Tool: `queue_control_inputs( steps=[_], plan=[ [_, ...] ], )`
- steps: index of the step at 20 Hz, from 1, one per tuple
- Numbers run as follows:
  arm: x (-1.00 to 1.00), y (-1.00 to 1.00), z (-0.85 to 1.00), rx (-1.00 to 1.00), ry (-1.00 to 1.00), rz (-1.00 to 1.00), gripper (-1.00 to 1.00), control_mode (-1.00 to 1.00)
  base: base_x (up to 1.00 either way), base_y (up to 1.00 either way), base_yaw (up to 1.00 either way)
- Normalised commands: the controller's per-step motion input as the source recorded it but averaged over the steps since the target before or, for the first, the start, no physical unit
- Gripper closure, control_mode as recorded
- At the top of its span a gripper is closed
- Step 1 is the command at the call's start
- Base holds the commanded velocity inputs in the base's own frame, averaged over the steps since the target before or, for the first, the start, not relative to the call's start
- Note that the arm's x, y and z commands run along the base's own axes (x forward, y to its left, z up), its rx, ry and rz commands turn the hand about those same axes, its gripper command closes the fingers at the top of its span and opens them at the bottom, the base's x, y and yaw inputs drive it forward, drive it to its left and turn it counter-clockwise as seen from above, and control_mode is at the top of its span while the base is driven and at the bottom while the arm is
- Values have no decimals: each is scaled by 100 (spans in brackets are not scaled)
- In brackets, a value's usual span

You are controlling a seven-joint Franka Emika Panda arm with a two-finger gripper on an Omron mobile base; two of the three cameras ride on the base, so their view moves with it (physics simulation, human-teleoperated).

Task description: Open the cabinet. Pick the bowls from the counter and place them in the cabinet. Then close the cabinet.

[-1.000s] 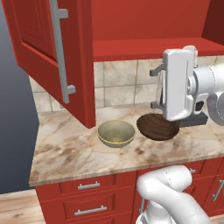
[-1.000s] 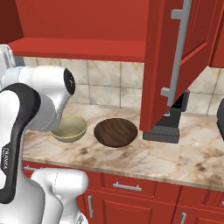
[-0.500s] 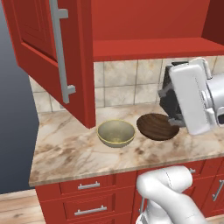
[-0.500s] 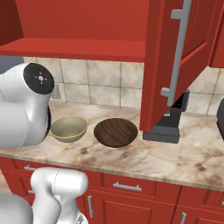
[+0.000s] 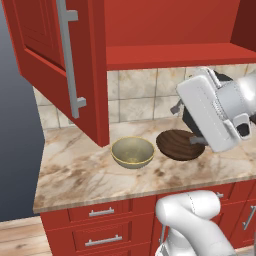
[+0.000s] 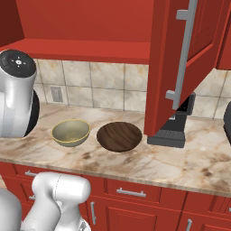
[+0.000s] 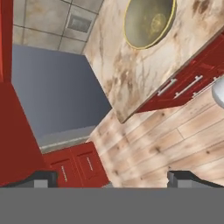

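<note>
Both doors of the cabinet (image 5: 165, 30) stand swung out, so the opening step looks done and picking up the first bowl is the step in hand. The olive bowl (image 5: 132, 152) and the dark wooden bowl (image 5: 180, 145) sit side by side on the worktop (image 5: 75, 175), close together below the cabinet's open shelf; whether their rims touch I can't quite tell. Neither has been lifted.

The gripper (image 7: 113, 178) has its fingers spread wide apart and holds nothing. From the hand camera it points off past the worktop edge toward the wooden floor (image 7: 175, 140), with the olive bowl far up in that view, so the arm is not lined up yet. Next, I'd judge, it needs to swing back over one bowl, come down on its rim and close.

The arm's white bulk covers part of the dark bowl in the left view. A black appliance (image 6: 173, 128) is half hidden behind the right door (image 6: 189, 58).
</note>
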Motion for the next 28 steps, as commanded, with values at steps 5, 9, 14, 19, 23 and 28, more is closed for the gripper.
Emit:
queue_control_inputs(
  steps=[5, 9, 14, 19, 23, 28],
  plan=[
    [26, -18, -1, -4, 3, -9, -100, -100, 0, 0, 0],
    [3, -35, -24, -11, 0, -6, -100, -100, 0, 0, 0],
    [16, -25, -33, -18, 0, -3, -100, -100, 0, 0, 0],
    [22, -50, -31, -13, 0, -4, -100, -100, 0, 0, 0],
    [16, -74, -32, -11, 2, -9, -100, -100, 0, 0, 0],
    [19, -50, -45, -11, 1, -5, -100, -100, 0, 0, 0]
  ],
)
